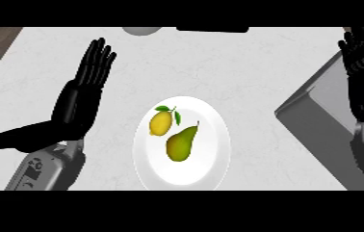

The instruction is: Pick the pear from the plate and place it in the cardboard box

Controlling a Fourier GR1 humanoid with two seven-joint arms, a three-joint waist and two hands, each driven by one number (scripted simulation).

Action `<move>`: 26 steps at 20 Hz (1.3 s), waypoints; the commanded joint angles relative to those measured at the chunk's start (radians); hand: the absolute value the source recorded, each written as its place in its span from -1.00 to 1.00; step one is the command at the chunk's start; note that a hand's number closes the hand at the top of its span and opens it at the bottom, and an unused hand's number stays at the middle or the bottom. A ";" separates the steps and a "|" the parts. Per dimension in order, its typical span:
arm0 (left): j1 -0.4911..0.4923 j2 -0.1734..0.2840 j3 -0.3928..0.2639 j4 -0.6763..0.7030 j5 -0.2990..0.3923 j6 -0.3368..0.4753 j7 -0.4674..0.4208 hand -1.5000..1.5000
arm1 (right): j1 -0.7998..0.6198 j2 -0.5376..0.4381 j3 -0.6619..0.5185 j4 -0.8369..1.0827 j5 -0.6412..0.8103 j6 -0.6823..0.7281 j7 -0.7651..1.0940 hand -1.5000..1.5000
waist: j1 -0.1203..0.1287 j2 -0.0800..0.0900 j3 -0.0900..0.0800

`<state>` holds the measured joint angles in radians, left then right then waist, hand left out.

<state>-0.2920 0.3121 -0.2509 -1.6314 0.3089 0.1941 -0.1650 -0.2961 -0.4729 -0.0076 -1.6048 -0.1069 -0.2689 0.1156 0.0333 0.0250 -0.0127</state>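
1. Now, the pear [181, 144] lies on the white plate [213, 171], in the near middle of the counter [235, 67], its stem pointing far and to the right.
2. Just beside it, to the far left on the same plate, sits a yellow lemon [161, 122] with green leaves at its far end (the two fruits look close, but whether they touch I cannot tell).
3. The left hand [82, 94] shows at the left of the plate, well apart from it, fingers straight and held together, pointing toward the far side, thumb stretched out to the left; it holds nothing.
4. Its grey forearm [46, 168] comes in from the near left corner.
5. The right hand [353, 62] shows at the right edge of the view, fingers straight and pointing far, only partly in view and holding nothing.
6. Under and beside that hand is the box [320, 106], a grey, angular shape at the right, set at a slant to the counter's edge and well apart from the plate (it looks grey here, not cardboard brown).
7. At the far edge a pale round shape [141, 31] and a dark bar [212, 29] peek in, too cut off to name.
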 commanded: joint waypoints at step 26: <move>0.039 0.193 -0.026 0.124 -0.172 -0.144 0.057 0.00 | 0.188 0.065 0.615 -0.606 0.800 0.215 1.124 -1.00 | -0.012 -0.022 0.006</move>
<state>-0.2437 0.5150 -0.2689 -1.5188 0.1476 0.0560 -0.0997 -0.0134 -0.4276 0.5469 -2.1907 0.7104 -0.2457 1.0448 0.0029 -0.0008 -0.0059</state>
